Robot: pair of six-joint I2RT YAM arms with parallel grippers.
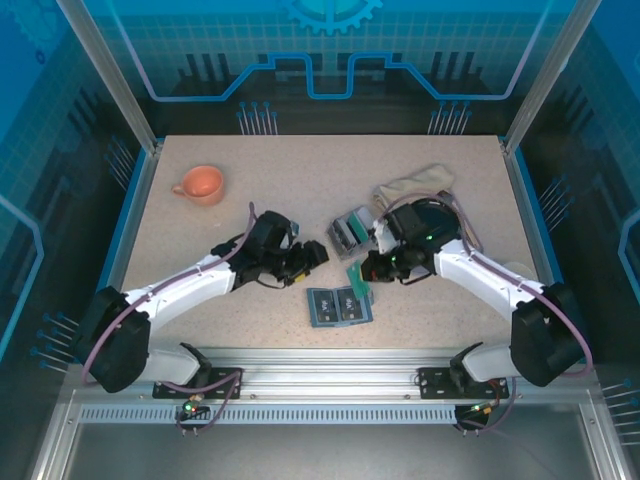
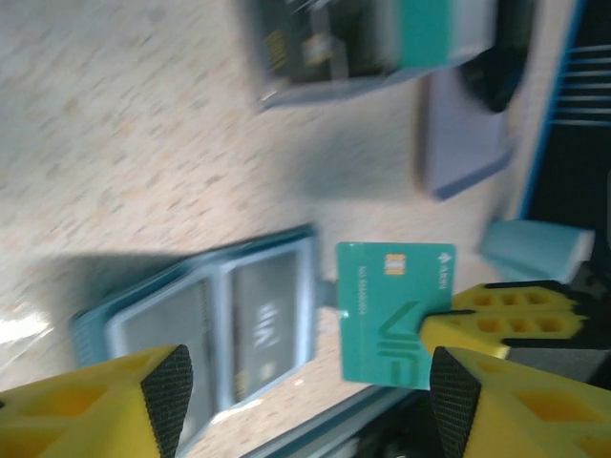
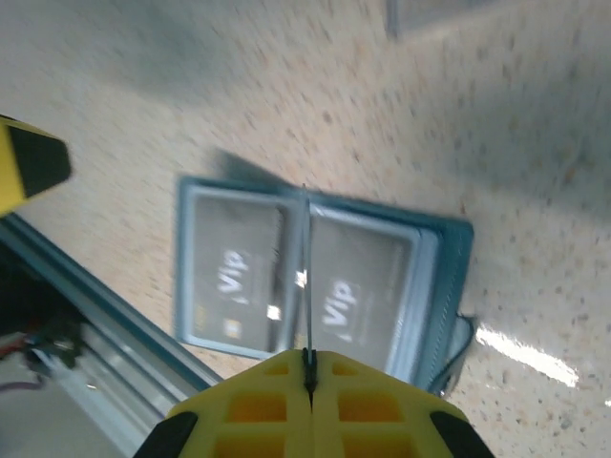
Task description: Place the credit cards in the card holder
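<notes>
Top external: open card holder (image 1: 339,305) at six o'clock; orange cup (image 1: 200,184) at ten; clear box (image 1: 350,232) twelve o'clock of the holder; left wrist: left gripper (image 2: 305,401) spread wide, empty, teal credit card (image 2: 393,310) beyond; right wrist: right gripper (image 3: 309,370) pinched on that card, edge-on above the holder.

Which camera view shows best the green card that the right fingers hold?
The left wrist view: the green card faces that camera, its chip and print showing. The right wrist view sees it edge-on, a thin line between the shut right fingers. The top view shows a small green strip.
</notes>
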